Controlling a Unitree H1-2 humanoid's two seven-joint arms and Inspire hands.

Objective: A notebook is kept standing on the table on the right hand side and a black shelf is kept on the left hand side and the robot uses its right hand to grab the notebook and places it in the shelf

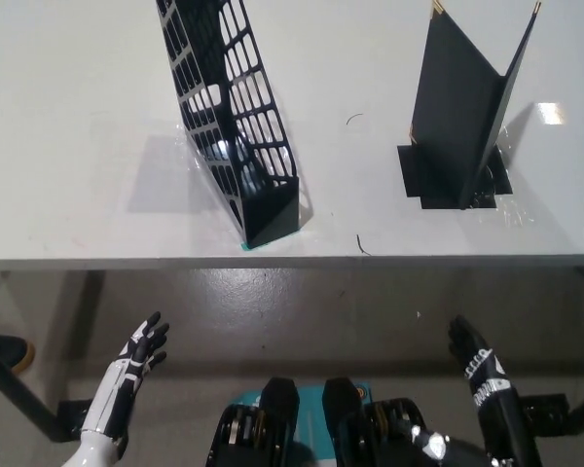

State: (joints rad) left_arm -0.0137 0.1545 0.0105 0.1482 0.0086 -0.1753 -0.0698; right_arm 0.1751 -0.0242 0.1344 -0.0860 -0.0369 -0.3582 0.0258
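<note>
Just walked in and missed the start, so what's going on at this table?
Nothing is being handled yet. A black notebook stands slightly open on the white table, to the right, and a black shelf stands to the left. Both robot hands hang below the table edge holding nothing: the left hand with fingers spread, the right hand low on the right.

Shelf (236,117) top — cut off

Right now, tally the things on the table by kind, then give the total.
Black mesh shelf: 1
Black notebook, standing open: 1
Total: 2, both black, on the white table.
</note>
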